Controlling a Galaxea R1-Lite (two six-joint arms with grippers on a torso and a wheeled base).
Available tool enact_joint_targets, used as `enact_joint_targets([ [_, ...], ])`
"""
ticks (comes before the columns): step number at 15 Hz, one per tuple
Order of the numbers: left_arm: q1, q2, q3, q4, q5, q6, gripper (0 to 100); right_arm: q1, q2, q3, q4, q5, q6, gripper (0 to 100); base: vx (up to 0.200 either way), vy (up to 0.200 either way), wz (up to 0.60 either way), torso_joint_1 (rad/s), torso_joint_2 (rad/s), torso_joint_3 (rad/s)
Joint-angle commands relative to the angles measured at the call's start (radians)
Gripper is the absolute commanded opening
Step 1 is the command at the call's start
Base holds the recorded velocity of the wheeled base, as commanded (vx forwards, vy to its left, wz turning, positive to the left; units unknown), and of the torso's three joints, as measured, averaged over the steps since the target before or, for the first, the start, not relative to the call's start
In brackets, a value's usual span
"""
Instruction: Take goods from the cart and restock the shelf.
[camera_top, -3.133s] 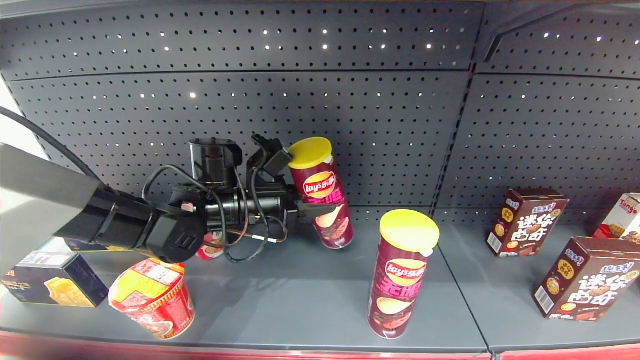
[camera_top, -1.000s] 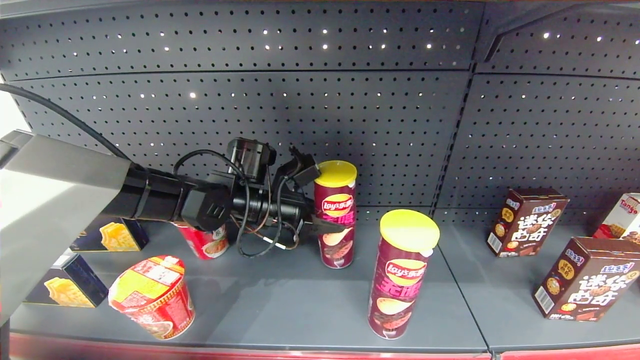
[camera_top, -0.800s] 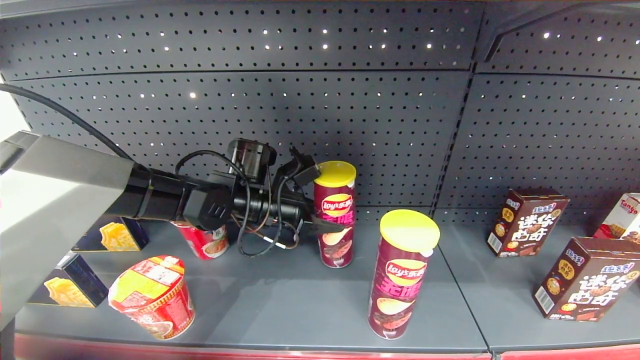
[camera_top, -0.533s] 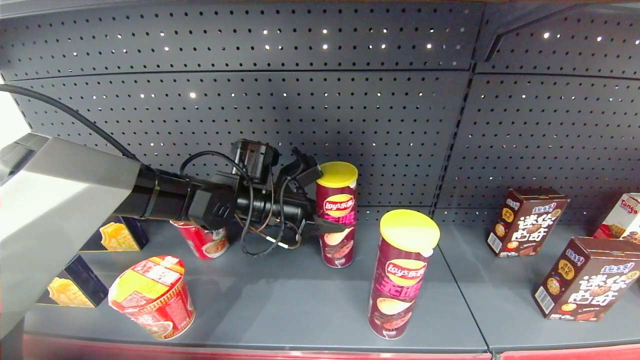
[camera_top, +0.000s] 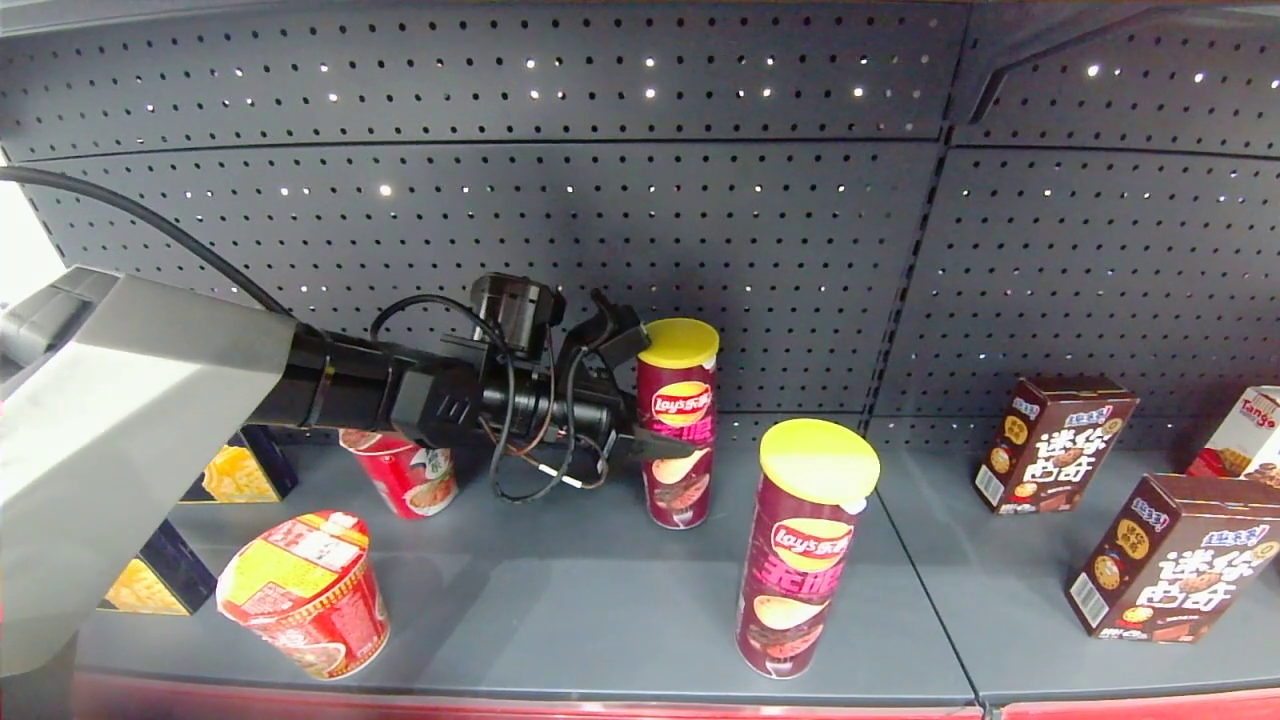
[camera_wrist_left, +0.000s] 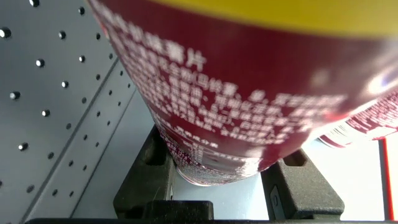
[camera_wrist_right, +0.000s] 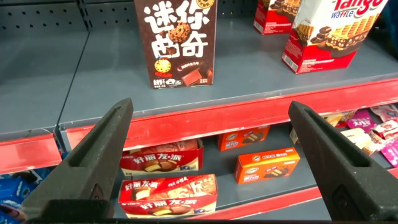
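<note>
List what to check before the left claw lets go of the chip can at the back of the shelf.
1. Left claw shut on the rear chip can: ok.
2. Rear chip can upright: ok.
3. Its base resting on the shelf: ok.
4. Gap to the front chip can: ok, they stand apart.
5. Left arm clear of the red noodle cup beneath it: cannot tell.
6. Right claw open and holding nothing: ok.

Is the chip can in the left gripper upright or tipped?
Upright: the chip can stands vertical, yellow lid on top, with the left gripper shut around its middle.
</note>
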Motion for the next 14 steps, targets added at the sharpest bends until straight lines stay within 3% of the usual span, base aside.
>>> enact_joint_targets([
  [1, -0.002, 0.015, -0.017, 0.001, -0.001, 0.0, 0, 0.0, 0.0, 0.0, 0.0, 0.0, 0.0, 100, 0.0, 0.0, 0.0, 0.0, 0.0, 0.0],
  [10, -0.015, 0.051, -0.068, 0.005, 0.001, 0.0, 0, 0.0, 0.002, 0.0, 0.0, -0.001, 0.0, 100, 0.0, 0.0, 0.0, 0.0, 0.0, 0.0],
  [11, -0.017, 0.051, -0.068, 0.005, 0.001, 0.0, 100, 0.0, 0.002, 0.0, 0.0, 0.0, 0.0, 100, 0.0, 0.0, 0.0, 0.0, 0.0, 0.0],
  [14, -0.017, 0.051, -0.065, 0.004, 0.001, 0.002, 100, 0.0, 0.002, 0.0, 0.0, 0.0, 0.0, 100, 0.0, 0.0, 0.0, 0.0, 0.0, 0.0],
])
